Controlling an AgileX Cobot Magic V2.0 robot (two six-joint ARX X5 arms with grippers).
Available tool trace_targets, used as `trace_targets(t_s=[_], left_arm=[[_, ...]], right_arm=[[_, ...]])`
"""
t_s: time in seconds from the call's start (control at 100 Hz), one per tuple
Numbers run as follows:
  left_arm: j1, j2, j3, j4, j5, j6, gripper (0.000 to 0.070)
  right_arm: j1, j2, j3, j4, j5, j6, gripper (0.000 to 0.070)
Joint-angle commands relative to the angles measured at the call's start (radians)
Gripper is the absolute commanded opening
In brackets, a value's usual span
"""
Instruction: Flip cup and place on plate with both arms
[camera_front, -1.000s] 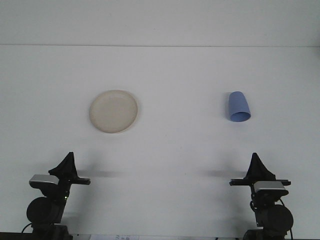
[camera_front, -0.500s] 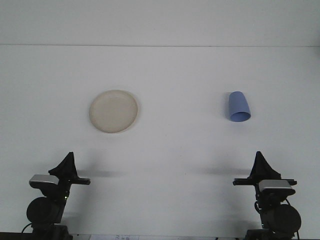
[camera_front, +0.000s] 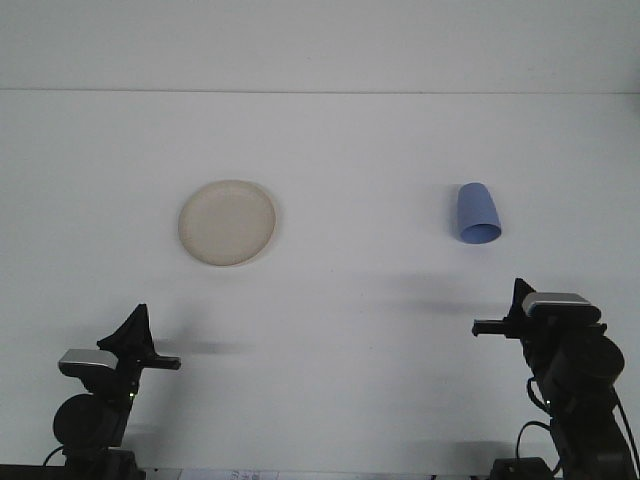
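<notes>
- The small blue plastic cup (camera_front: 477, 214) sits right of centre in the frame, on the white desk (camera_front: 360, 300). It appears to lie on its side, mouth towards the camera, with its wider rim at the lower end, and its long axis runs roughly up and down the picture.
- The right gripper (camera_front: 518, 300) is at the lower right, and the cup lies above it and slightly to the left. By my judgement this is much the nearer arm for the first grasp.
- The left gripper (camera_front: 136, 330) is at the lower left, well apart from the cup and on the far side of the frame from it.
- The round cream shallow plate (camera_front: 228, 222) lies left of centre, above and a little right of the left gripper and well apart from the cup. It looks bare.
- The jaws of both grippers are closed and empty.
- Nothing stands between the right gripper and the cup, or between the cup and the plate, so both paths look open.
- The cup is not yet held or flipped.
</notes>
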Motion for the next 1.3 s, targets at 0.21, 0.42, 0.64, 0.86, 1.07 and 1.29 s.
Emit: trace_targets(t_s=[0.21,0.42,0.64,0.86,1.07,1.29], left_arm=[[-0.002,-0.002,-0.019,0.012,0.001,0.001,0.0012],[-0.002,-0.002,-0.019,0.012,0.001,0.001,0.0012],[-0.002,-0.002,-0.019,0.012,0.001,0.001,0.0012],[-0.002,-0.002,-0.019,0.012,0.001,0.001,0.0012],[-0.002,-0.002,-0.019,0.012,0.001,0.001,0.0012],[-0.002,-0.002,-0.019,0.012,0.001,0.001,0.0012]], right_arm=[[0.000,0.096,0.014,0.060,0.002,0.007,0.0348],[0.000,0.215,0.014,0.094,0.009,-0.001,0.0491],[-0.002,0.406,0.014,0.208,0.087,-0.056,0.0491],[-0.042,0.632,0.014,0.388,0.086,-0.058,0.0491],[-0.101,0.808,0.014,0.532,0.074,-0.079,0.0490],[-0.153,0.934,0.014,0.721,0.001,-0.102,0.0490]])
